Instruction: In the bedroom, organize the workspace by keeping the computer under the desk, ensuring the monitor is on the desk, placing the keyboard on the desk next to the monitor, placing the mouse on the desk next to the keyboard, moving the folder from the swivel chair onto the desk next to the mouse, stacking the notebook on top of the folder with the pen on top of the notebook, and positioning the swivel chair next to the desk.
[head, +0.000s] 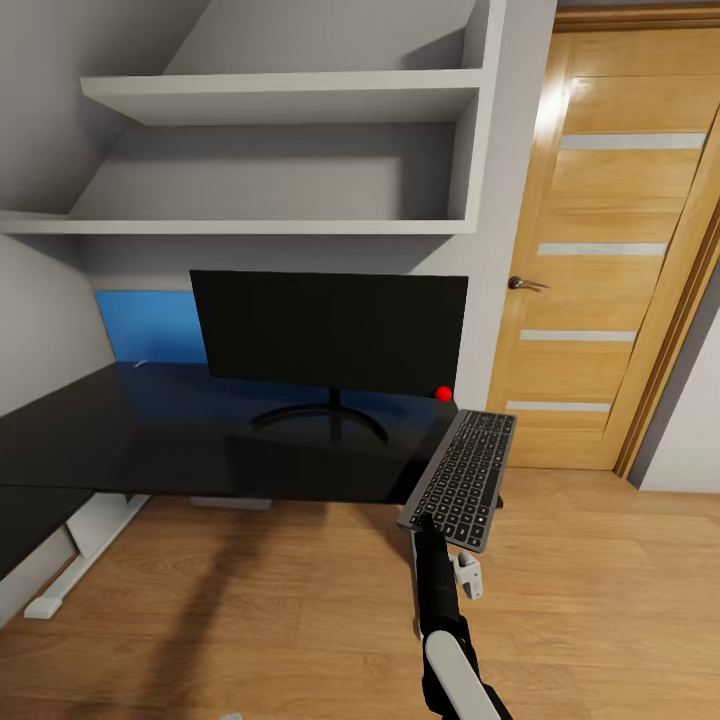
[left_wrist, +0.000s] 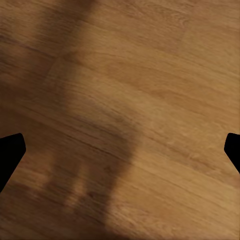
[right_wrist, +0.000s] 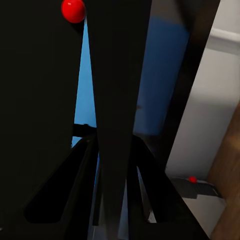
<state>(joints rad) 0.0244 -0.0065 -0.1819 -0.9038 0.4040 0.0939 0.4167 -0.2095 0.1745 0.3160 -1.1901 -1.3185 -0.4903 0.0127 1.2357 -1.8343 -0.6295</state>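
I'm gripping the keyboard (head: 463, 477) by its near end with my right tool (head: 424, 523), fingers clamped, holding it over the counter's (head: 150, 440) right edge, just beside the monitor (head: 330, 330). My left tool (left_wrist: 120, 150) is hanging spread wide, holding nothing, over the wood floor (left_wrist: 150, 75).

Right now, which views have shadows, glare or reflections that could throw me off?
Head view: the glossy desk mirrors the monitor and the blue wall panel; glare washes the door. Left wrist view: soft shadows on the wood floor. Right wrist view: the keyboard shows as a dark edge-on slab.
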